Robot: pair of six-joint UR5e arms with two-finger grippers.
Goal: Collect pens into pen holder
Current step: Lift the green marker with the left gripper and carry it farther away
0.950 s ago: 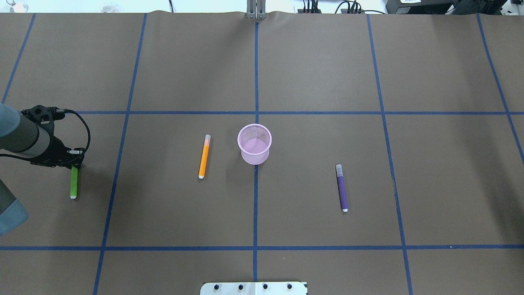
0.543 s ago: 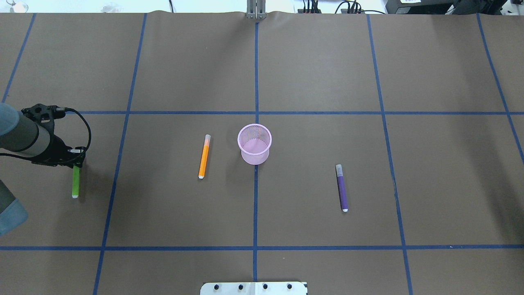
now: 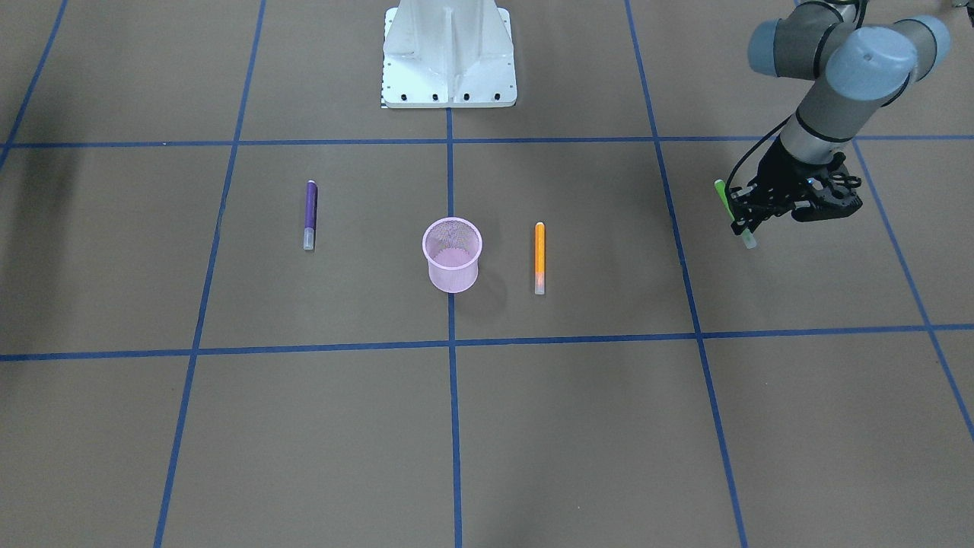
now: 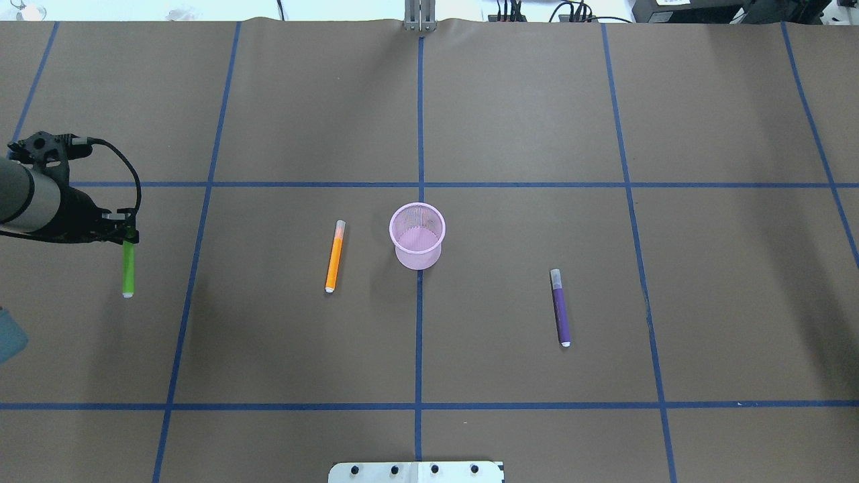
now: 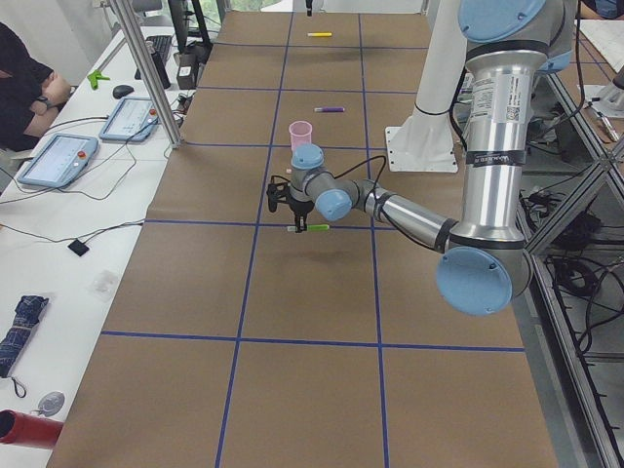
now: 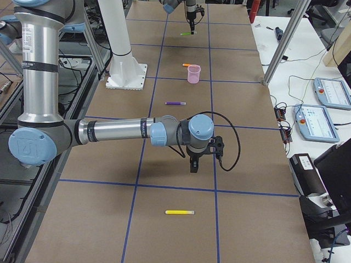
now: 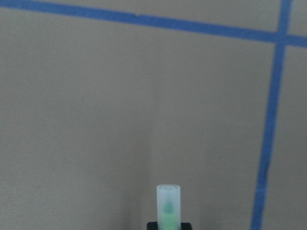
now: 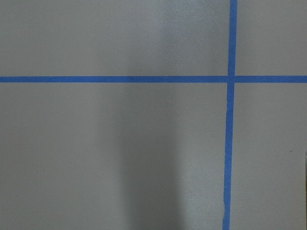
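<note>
At the surface's left end, pinched in the left claw [image 4: 127, 240] by its pale-capped end: the green pen [image 4: 127, 272]. Hangs roughly level, seemingly clear of the surface, long axis pointing back toward the robot's side. Well off toward the middle, upright and mouth up: the pen holder [image 4: 417, 257], with the orange pen [image 4: 334, 258] flat in between, near the holder. Probably calls for a sideways carry, then tipping the pen on end. Beyond the holder, the purple pen [image 4: 560, 308]; nearer the right claw [image 6: 193, 169], the yellow pen [image 6: 179, 212]. Cannot tell whether that claw is spread or pressed together.
</note>
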